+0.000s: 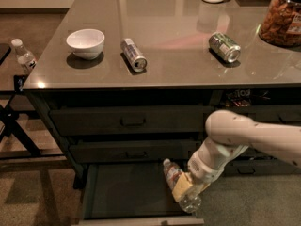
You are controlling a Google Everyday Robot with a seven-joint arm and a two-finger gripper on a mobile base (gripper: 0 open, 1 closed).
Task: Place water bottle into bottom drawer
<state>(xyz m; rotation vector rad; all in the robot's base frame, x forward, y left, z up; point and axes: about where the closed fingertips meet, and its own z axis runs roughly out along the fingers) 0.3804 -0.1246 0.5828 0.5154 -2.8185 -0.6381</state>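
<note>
Noted water bottle [172, 173] aslant at right end of the open bottom drawer [124, 192], white cap toward upper left, base near the drawer's pale front rim. Cannot tell whether touching the drawer floor. Clamped around its middle by tool [185, 188], pale fingers closed on the ribbed body. White arm [244, 135] reaching in from the right. Above, two shut drawers [131, 121] with bar handles. On the surface [169, 18]: white bowl [85, 43] near left edge, silver can [133, 54] lying just beside it, green can [224, 46] lying toward the right, snack jar [282, 18] at right edge. Small bottle [23, 55] standing beyond the left edge.
</note>
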